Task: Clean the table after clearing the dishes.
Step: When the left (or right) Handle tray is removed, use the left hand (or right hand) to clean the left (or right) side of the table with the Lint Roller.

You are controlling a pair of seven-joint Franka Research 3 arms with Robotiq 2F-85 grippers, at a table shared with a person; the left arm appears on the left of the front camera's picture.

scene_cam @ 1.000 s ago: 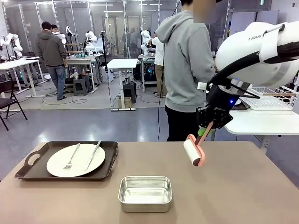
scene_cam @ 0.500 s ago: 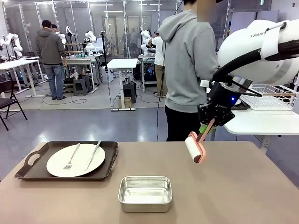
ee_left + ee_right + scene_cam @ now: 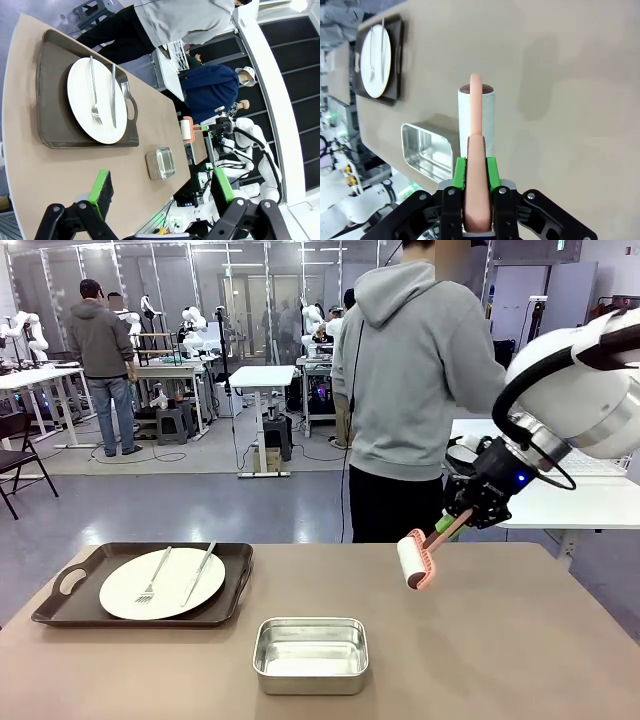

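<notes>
Between your right gripper's (image 3: 476, 167) green pads (image 3: 460, 172) sits the pink handle of a lint roller (image 3: 413, 562), and the jaws are pressed tight onto it. Just past the fingertips, the white roll hangs at the end of that handle, slanting down over the table (image 3: 500, 640) near its far edge. You cannot tell from the front whether the roll touches the tan top. Toward the robot's left of this gripper, and nearer the robot, a square steel pan (image 3: 310, 623) sits on the table. Well apart from the gripper, farther to the left, a dark tray (image 3: 70, 600) holds a round white plate (image 3: 125, 592). A fork (image 3: 155, 577) and a knife (image 3: 200, 573) lie side by side on the plate (tines and blade both point toward the robot's side). A person (image 3: 415, 370) in a grey hooded top stands at the far side, just behind the right gripper.

Your left gripper (image 3: 161, 190) is spread wide with nothing between its fingers (image 3: 102, 189). Ahead of it lies the same tray, and the pan sits farther off, in line with the gap between the jaws.
</notes>
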